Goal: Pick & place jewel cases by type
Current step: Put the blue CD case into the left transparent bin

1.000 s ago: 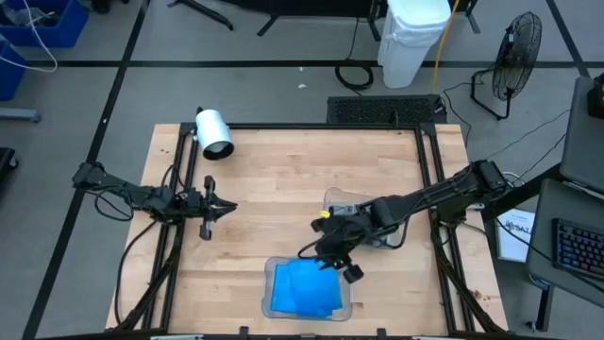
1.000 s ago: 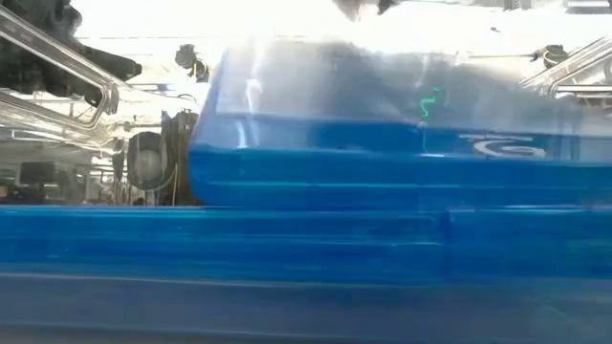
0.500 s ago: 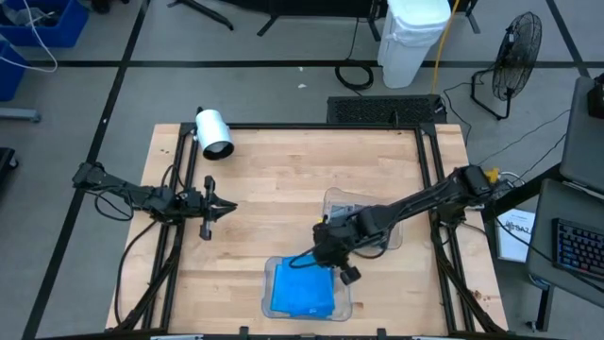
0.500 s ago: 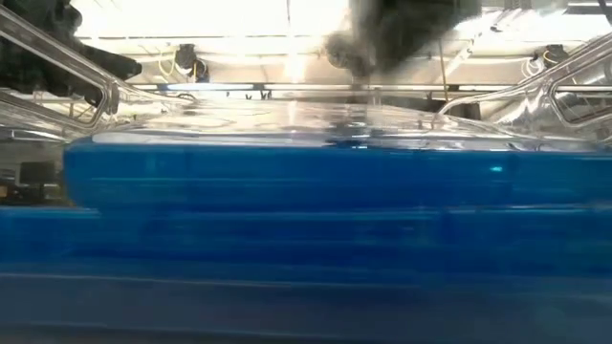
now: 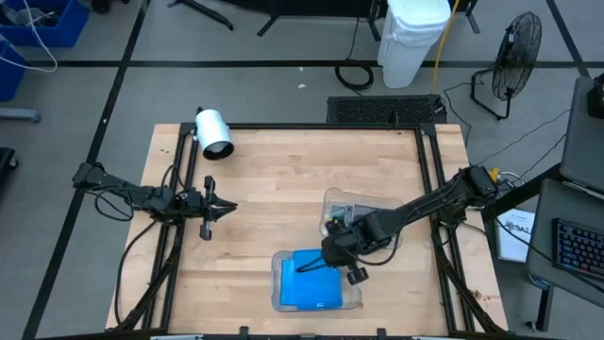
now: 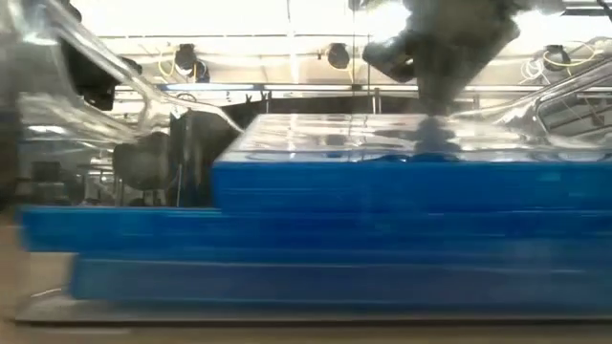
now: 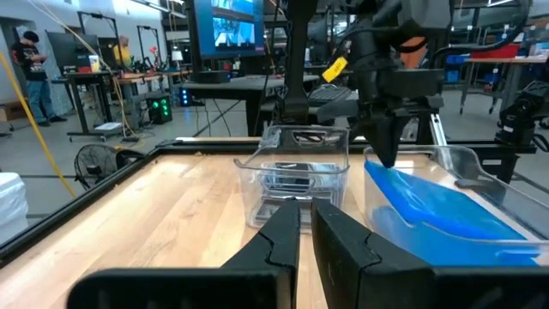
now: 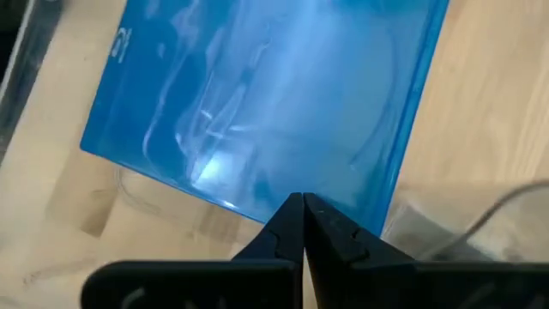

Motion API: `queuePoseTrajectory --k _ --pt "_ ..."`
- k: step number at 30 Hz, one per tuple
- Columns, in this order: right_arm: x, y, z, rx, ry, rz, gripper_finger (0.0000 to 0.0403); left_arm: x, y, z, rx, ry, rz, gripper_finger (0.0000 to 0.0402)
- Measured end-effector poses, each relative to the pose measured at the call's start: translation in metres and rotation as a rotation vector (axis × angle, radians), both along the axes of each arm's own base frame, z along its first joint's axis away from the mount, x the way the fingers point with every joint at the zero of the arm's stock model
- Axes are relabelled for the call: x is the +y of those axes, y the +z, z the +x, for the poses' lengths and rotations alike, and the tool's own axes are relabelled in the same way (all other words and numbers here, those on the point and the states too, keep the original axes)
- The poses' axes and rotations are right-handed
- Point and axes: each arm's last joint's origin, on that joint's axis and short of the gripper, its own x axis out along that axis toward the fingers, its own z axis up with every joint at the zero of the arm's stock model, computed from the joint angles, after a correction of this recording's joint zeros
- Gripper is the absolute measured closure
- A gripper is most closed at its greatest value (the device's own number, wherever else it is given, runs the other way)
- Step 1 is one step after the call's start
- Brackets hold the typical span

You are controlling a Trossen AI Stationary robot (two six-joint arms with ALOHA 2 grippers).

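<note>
right gripper [image 5: 304, 267] is over the near tray [image 5: 351, 300] at the front middle of the tabletop [image 5: 283, 179], fingers [image 8: 296, 225] closed together with nothing between them, tips down at the top blue jewel case [image 5: 308, 281]. right wrist view puts the tips at that case's edge; can't tell if they actually touch it. blue jewel cases sit stacked flat inside the clear tray; low view shows several layers, the top one offset from those under it. second clear tray [image 5: 340, 202] just behind it, beside the right arm, holds grey/dark cases [image 7: 296, 179], seen in the left wrist view. left gripper [image 5: 226, 206] hangs over the left side of the tabletop, well apart from both trays, fingers [image 7: 279, 240] nearly shut and holding nothing. white cylinder [image 5: 214, 131] lies at the far left corner.
</note>
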Motion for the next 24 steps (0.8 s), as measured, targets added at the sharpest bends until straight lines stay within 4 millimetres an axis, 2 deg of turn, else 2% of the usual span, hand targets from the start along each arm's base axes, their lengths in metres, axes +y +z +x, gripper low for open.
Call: queuePoseTrajectory --k 4,15,19,24 --pt "-0.003 -0.003 -0.007 0.091 -0.075 -0.008 0.0403 0.0 0.0 0.0 0.0 0.0 0.0 0.0364" --pt "0.0 -0.002 -0.012 0.104 -0.096 -0.055 0.0403 0.0 0.0 0.0 0.0 0.0 0.0 0.0364" --pt "0.0 0.0 0.0 -0.024 -0.076 -0.046 0.0403 0.0 0.0 0.0 0.0 0.0 0.0 0.0364" --pt "0.007 0.014 0.02 -0.26 0.039 0.07 0.0403 0.0 0.0 0.0 0.0 0.0 0.0 0.0364"
